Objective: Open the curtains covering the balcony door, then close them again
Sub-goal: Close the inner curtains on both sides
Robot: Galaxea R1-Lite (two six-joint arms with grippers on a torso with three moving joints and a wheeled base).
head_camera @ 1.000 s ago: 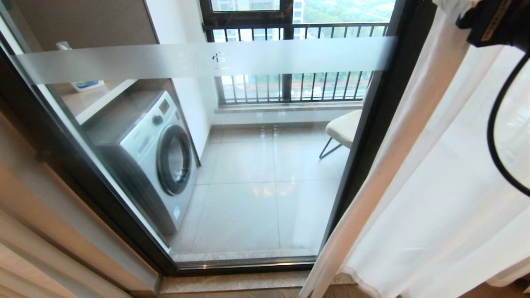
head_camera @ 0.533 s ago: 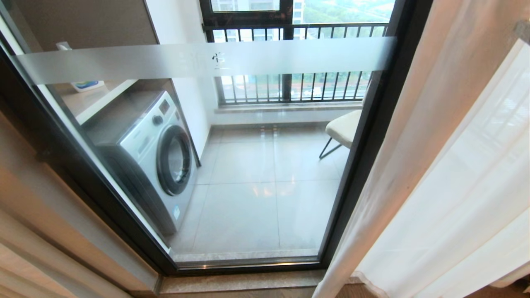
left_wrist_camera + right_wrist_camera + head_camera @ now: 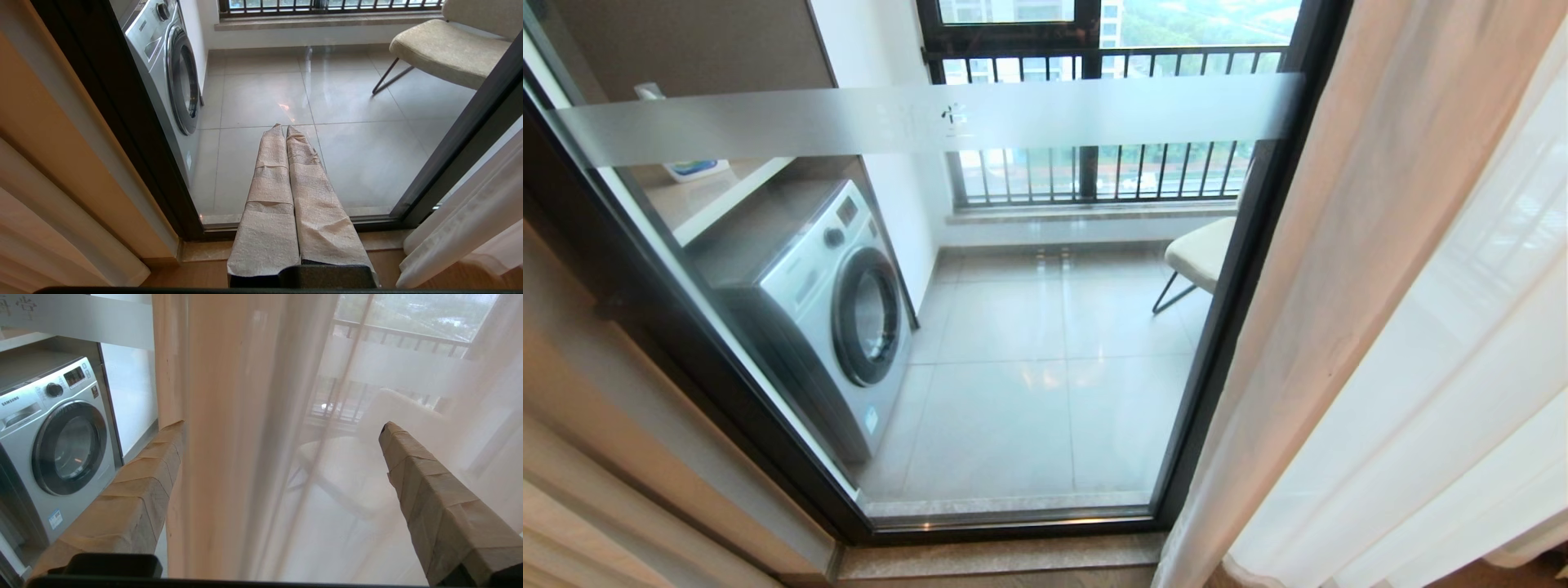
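Note:
The curtains (image 3: 1339, 286) hang at the right of the head view: a beige fold with a sheer white layer (image 3: 1462, 408) beside it. They cover the right part of the balcony door (image 3: 1029, 114), whose glass with the frosted band and dark frame (image 3: 1241, 286) stands bare in the middle. My right gripper (image 3: 282, 428) is open, out of the head view. The curtains' beige edge (image 3: 212, 457) hangs between its taped fingers (image 3: 155, 469), close to one and not pinched. My left gripper (image 3: 284, 127) is shut on nothing and points low at the door's bottom rail.
Behind the glass stand a washing machine (image 3: 825, 310) at the left, a pale chair (image 3: 1201, 253) at the right and a railed window (image 3: 1094, 171) at the back. A stone sill (image 3: 980, 559) runs under the door. A beige wall edge (image 3: 605, 425) borders the left.
The right arm, at the head view's top right a second ago, has gone out of it. The curtains' lower edge has swung a little to the right.

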